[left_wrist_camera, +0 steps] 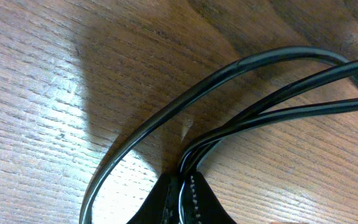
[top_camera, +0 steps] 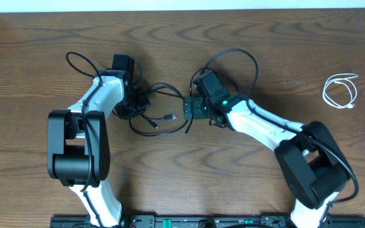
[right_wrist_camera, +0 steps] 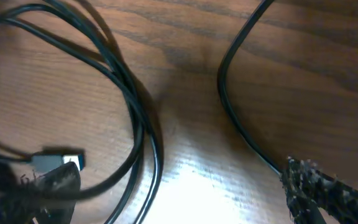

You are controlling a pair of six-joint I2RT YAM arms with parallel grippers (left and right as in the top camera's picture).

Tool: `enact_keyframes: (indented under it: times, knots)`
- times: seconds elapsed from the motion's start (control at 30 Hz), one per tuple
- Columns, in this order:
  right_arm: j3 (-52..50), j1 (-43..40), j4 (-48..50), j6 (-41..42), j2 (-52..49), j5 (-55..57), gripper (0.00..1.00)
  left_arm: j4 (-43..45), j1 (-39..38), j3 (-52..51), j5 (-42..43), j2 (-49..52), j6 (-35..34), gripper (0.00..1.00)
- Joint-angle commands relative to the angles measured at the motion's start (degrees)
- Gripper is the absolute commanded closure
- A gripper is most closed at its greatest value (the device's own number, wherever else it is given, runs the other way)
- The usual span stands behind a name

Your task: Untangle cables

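Observation:
The black cable [top_camera: 170,88] lies in loose loops on the wood between the two arms, its small plug [top_camera: 170,117] in the middle. My left gripper [top_camera: 137,104] sits at the loops' left end. In the left wrist view it [left_wrist_camera: 182,200] is shut on strands of the black cable [left_wrist_camera: 303,111], which fan out to the right. My right gripper [top_camera: 189,107] hangs open at the loops' right end. In the right wrist view, two strands of the black cable [right_wrist_camera: 134,102] run between its fingers [right_wrist_camera: 185,193], the plug [right_wrist_camera: 58,160] beside the left finger. The white cable [top_camera: 341,92] lies coiled far right.
A single black strand [right_wrist_camera: 238,127] curves across the wood near my right gripper's right finger [right_wrist_camera: 322,193]. Thicker arm wires arc above both wrists [top_camera: 81,60]. The wooden table's far edge [top_camera: 182,7] runs along the top of the overhead view.

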State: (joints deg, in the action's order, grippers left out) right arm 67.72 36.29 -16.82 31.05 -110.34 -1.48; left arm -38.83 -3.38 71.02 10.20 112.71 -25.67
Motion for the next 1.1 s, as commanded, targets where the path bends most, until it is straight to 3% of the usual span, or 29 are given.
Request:
enact_keyframes:
  times: [0.0, 0.3, 0.43, 0.73, 0.93, 1.07]
  knots:
    - [0.6, 0.3, 1.2, 0.7, -1.2, 0.9, 0.01, 0.1, 1.3, -3.2, -7.5, 5.1, -0.1, 0.92]
    - [0.6, 0.3, 2.1, 2.5, -1.4, 0.9, 0.02, 0.1, 1.3, -3.2, -4.9, 5.1, 0.0, 0.92]
    - [0.6, 0.3, 4.6, 5.6, -1.4, -1.0, 0.21, 0.2, 1.3, -3.2, -0.6, 5.1, 0.2, 0.92]
    - [0.6, 0.3, 6.9, 5.6, -1.4, -1.9, 0.42, -0.6, 1.3, -3.2, 4.3, 5.1, 1.0, 0.92]
    - [0.1, 0.3, 6.8, 5.5, -1.4, -1.9, 0.68, -0.6, 0.9, -3.2, 7.4, 5.1, 1.6, 0.92]
    - [0.0, 0.3, 6.8, 5.1, -1.4, -0.5, 0.72, -0.8, 0.4, -3.2, 7.4, 5.1, 1.6, 0.92]
